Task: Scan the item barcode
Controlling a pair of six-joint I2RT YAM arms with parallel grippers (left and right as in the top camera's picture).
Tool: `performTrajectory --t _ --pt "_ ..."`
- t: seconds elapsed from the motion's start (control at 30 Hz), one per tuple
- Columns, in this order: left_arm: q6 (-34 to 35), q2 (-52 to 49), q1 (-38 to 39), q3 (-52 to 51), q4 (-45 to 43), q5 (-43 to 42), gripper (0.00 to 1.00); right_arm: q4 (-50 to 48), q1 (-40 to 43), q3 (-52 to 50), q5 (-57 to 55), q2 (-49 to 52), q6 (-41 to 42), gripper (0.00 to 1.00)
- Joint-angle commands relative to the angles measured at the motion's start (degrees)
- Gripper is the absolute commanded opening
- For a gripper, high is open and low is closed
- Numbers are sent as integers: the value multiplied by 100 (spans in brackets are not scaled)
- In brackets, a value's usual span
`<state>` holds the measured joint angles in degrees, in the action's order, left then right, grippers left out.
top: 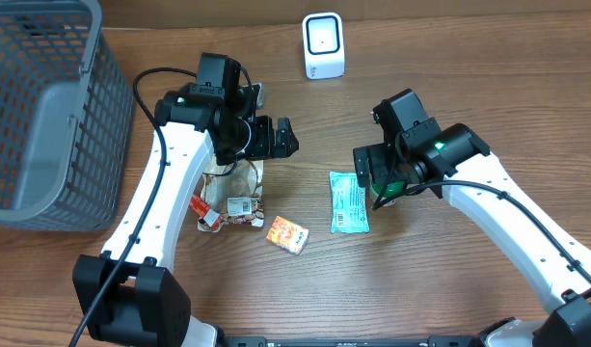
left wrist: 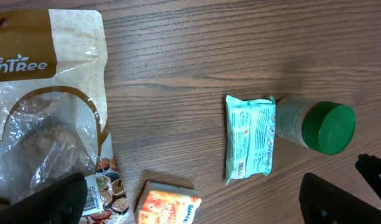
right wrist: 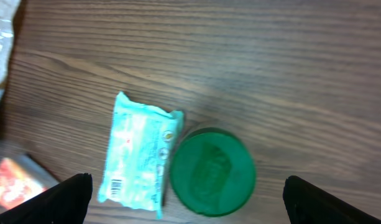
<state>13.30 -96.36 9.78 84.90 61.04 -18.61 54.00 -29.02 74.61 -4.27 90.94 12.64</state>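
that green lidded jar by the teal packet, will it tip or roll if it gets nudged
The jar stands upright, so it probably won't roll unless tipped; then its round body likely would. It looks rigid, so a grip shouldn't crush it. Pushed toward the teal packet beside it, it would likely shove that too.

From overhead, the jar lay mostly hidden beneath the right arm, and the left arm covered much of the snack bag. The frame's left and top edges cut off the basket. In the left wrist view, the bottom edge clipped the orange box. The packet carried a barcode too small to read. The right wrist view was soft throughout.
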Motion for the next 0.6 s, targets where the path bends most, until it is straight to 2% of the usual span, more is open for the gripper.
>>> performTrajectory --t 0.0,0.2,0.57 --pt "-90 4 37 22 -2 17 100 0 26 68 -275 -2 -638 100" --pt "-90 4 37 22 -2 17 100 -13 26 -179 -197 107 -1438 100" --pt "-90 4 37 22 -2 17 100 -116 20 -229 -61 820 -1362 100"
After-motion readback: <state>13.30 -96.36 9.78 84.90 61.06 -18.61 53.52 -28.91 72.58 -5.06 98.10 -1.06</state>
